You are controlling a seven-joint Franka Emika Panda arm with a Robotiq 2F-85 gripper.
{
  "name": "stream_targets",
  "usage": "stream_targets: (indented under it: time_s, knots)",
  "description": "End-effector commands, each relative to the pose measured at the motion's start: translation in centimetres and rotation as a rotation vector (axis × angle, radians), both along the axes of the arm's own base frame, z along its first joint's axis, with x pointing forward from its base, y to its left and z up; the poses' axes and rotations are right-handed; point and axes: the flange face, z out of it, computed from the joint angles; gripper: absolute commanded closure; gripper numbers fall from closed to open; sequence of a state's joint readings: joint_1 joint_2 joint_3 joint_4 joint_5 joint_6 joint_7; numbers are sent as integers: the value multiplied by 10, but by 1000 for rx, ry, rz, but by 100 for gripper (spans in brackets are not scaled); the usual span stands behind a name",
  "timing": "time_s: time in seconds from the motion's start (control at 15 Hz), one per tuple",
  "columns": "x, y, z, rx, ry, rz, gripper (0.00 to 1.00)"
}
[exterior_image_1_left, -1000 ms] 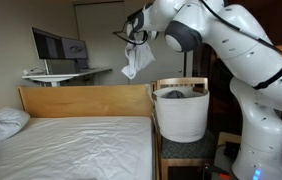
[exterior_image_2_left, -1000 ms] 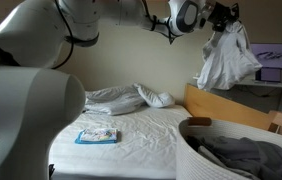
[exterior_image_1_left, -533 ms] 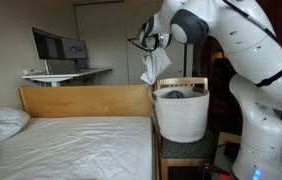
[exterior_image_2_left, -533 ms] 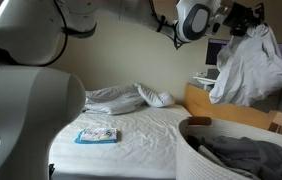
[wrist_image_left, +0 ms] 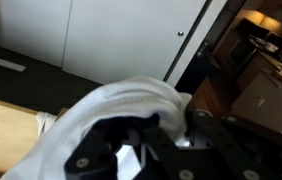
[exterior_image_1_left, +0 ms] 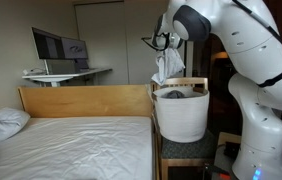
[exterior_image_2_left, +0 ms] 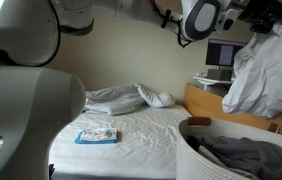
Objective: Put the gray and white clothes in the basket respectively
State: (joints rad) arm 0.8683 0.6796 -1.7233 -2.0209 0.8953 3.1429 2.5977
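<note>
My jaws were clamped on a top bunch of the white cloth (exterior_image_1_left: 165, 68). It looked light and limp, draping below them just above the basket (exterior_image_1_left: 181, 122), gray cloth (exterior_image_2_left: 243, 155) already inside.

The basket (exterior_image_1_left: 181, 120) is standing just beyond the bed's end board (exterior_image_1_left: 86, 100), with a crumpled garment (exterior_image_2_left: 243, 155) lying inside. The hanging cloth (exterior_image_1_left: 165, 68) is dangling from the gripper (exterior_image_1_left: 163, 42) over the basket's bed-side rim. A pillow (exterior_image_1_left: 1, 122) is lying at the mattress's opposite edge.
</note>
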Motion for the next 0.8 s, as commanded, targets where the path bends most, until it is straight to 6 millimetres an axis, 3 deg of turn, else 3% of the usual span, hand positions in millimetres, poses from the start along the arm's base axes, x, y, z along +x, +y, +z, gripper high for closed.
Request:
stream_targets:
  time_s: [0.0,0.07,0.2,0.33,0.4,0.73]
  knots:
    - [-42,-33,40,-5,-116,-81,94]
    - [-24,-16,15,-2,-54,-50,88]
    - [-40,-30,32,-12,-83,-80,88]
    - [-44,-35,35,-11,-93,-86,88]
    - [-43,-35,34,-11,-92,-84,94]
    - [-58,-12,12,-39,-56,20,94]
